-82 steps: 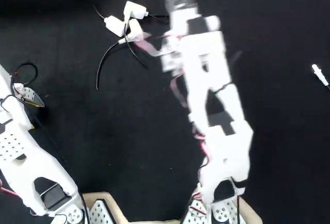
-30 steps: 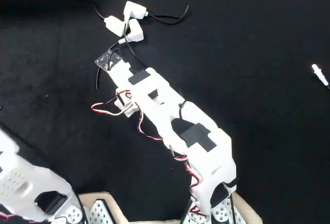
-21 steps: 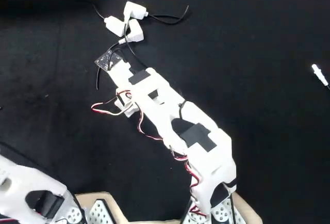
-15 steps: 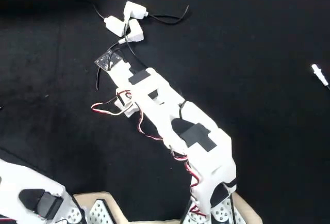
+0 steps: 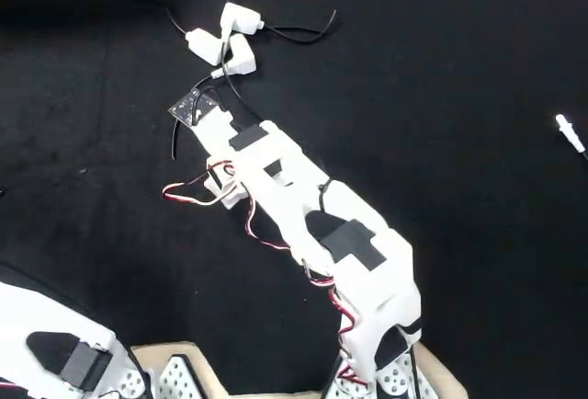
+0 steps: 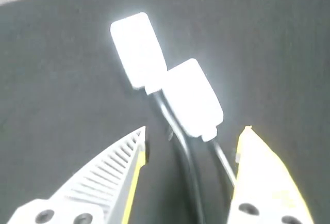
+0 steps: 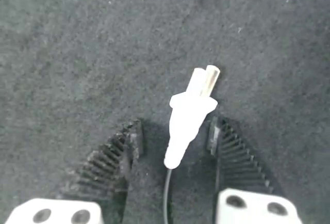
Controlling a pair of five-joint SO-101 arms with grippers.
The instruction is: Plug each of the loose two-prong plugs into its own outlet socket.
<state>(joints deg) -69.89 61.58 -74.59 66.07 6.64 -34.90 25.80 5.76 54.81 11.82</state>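
Since the earliest frame, we saw the right arm swing from pointing straight up the table to slanting toward the far left, and over the last second it held still there. The left arm drew back meanwhile, sliding down into the near-left corner of the high view.

We found the right gripper low over the black cloth, just short of the outlet sockets that lay clustered near the far edge with dark cords trailing from them. In the right wrist view the right gripper was spread wide with the plug lying flat on the cloth between its jaws, prongs pointing away from the wrist and its thin cord running back between the fingers. The jaws stood on either side of the plug without clamping it.

We saw the left gripper also spread, holding nothing. Beyond its fingers, two of the outlet sockets lay end to end on the cloth, their cords leading back toward the gripper.

We noted a second plug lying alone near the right edge of the cloth, well apart from both arms.
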